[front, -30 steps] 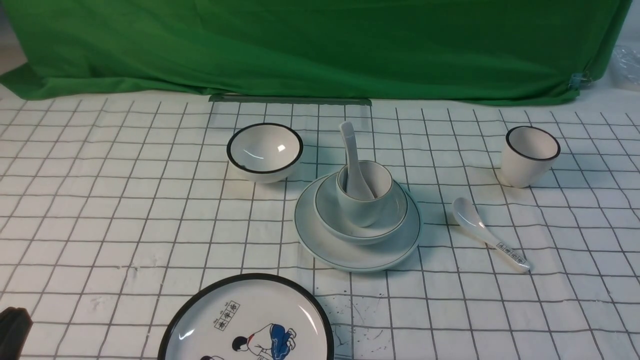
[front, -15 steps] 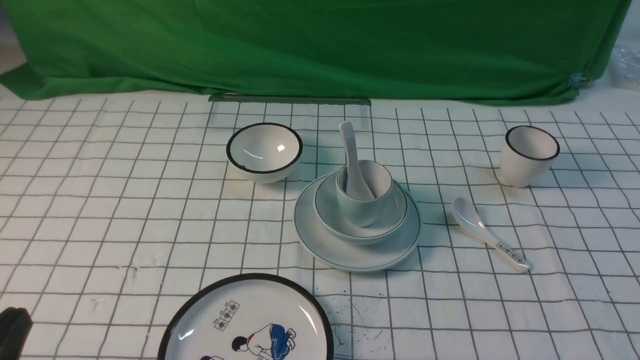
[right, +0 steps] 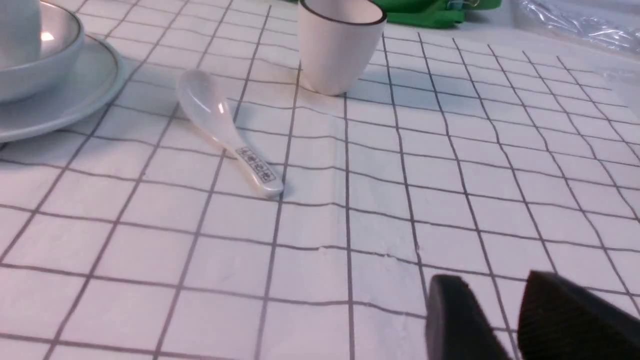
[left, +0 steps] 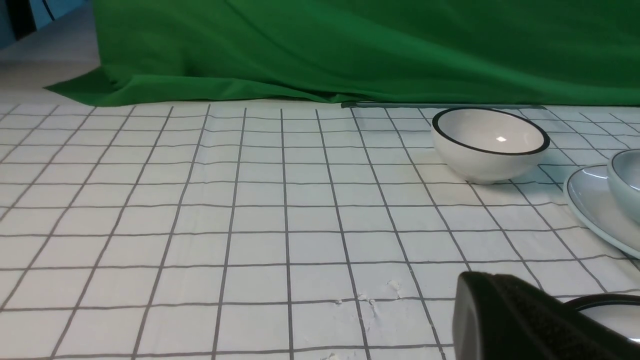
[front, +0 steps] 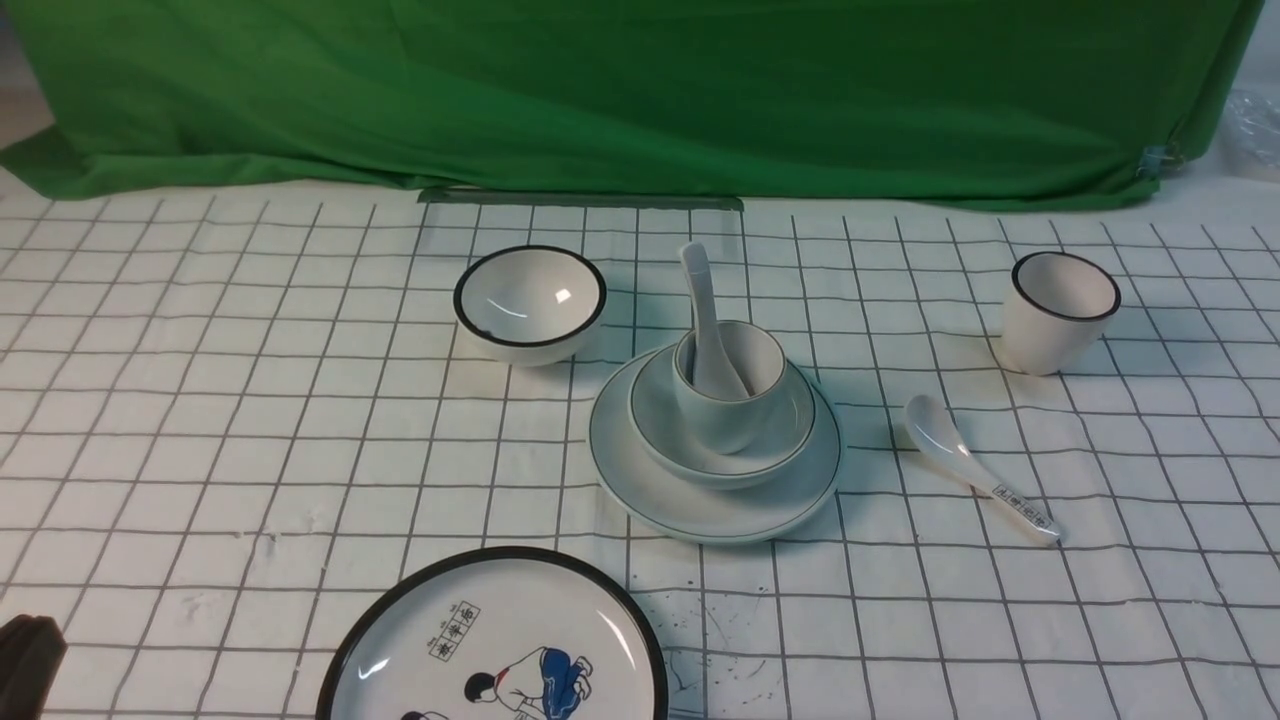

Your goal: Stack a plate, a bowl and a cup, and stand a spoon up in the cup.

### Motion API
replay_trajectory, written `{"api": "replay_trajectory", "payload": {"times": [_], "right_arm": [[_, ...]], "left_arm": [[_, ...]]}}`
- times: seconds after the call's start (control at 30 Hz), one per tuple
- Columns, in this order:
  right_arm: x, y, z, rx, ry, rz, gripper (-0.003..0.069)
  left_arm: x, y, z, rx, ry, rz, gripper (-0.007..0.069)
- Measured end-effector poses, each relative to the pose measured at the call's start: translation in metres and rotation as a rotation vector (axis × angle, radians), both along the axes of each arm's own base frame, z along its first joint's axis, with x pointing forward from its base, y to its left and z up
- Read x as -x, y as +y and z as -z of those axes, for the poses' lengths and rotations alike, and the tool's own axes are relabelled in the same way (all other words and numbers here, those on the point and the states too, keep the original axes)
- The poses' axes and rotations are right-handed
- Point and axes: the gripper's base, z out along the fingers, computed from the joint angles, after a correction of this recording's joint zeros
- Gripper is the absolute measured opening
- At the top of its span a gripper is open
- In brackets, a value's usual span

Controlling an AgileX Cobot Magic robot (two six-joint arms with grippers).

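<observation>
No item has shifted since the earlier frame. The stack is at counter centre: plate (front: 715,510), bowl (front: 790,430), cup (front: 728,425), spoon (front: 703,320) standing inside. Count: two each (decoys separate). Left pincer (left: 520,320) closed, empty; right pincer (right: 505,320) slightly parted, empty.

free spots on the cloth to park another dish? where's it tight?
Bare cloth left of the black-rimmed bowl and plate; more below the printed spoon, toward the near right. Tight between the stack, that spoon and the black-rimmed cup; the cartoon plate takes near centre.
</observation>
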Motion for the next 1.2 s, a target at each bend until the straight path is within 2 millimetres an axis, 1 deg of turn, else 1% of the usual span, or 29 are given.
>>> {"api": "replay_trajectory", "payload": {"times": [0.23,1.2], "right_arm": [[0.0001,0.0017,0.0003,-0.055,0.003,-0.014,0.0237],[0.0001,0.0017,0.0003,-0.058,0.002,-0.013,0.0237]], "left_arm": [[0.0000,0.0000,0.0000,0.000,0.000,0.000,0.0004],[0.0000,0.0000,0.0000,-0.001,0.000,0.000,0.0004]]}}
